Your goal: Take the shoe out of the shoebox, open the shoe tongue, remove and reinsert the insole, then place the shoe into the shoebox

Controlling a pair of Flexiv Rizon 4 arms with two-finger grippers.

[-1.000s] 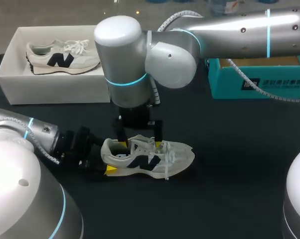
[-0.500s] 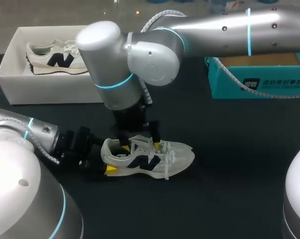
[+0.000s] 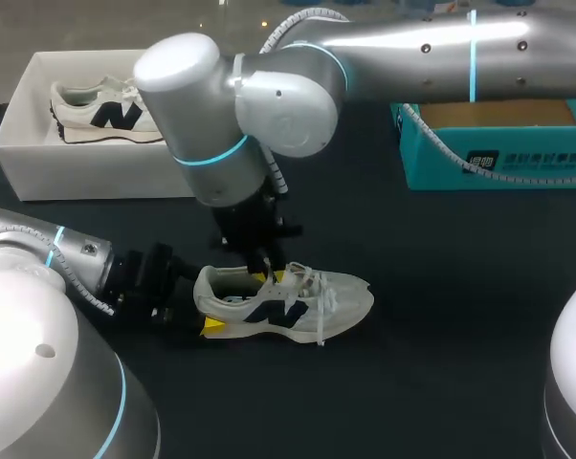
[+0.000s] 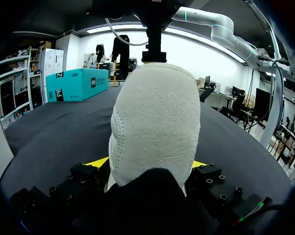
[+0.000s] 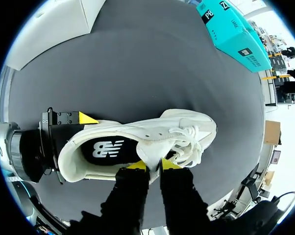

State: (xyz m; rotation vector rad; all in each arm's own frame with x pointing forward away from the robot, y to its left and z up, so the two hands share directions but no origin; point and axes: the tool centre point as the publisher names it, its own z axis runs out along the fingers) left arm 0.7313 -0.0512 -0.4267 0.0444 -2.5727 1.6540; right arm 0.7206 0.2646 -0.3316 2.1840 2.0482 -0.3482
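A white sneaker (image 3: 298, 304) lies on its sole on the black table, toe to the right. My left gripper (image 3: 200, 302) has a finger on each side of its heel (image 4: 155, 122) and holds it. Coming down from above, my right gripper (image 3: 269, 273) is shut on the shoe tongue (image 5: 150, 152), its yellow tips (image 5: 136, 165) pinching it at the front of the shoe's mouth. Inside the shoe the dark insole (image 5: 108, 148) shows. The white shoebox (image 3: 20, 143) stands at the far left with a second sneaker (image 3: 116, 107) in it.
A teal box (image 3: 498, 158) stands at the far right. My right arm's big elbow (image 3: 221, 105) hangs over the table's middle, in front of the shoebox's right end. Bare black table lies in front of and to the right of the sneaker.
My right gripper went from wide open over the shoe's mouth to shut on the tongue, and its arm swung a little left. The left gripper and the sneaker stayed put.
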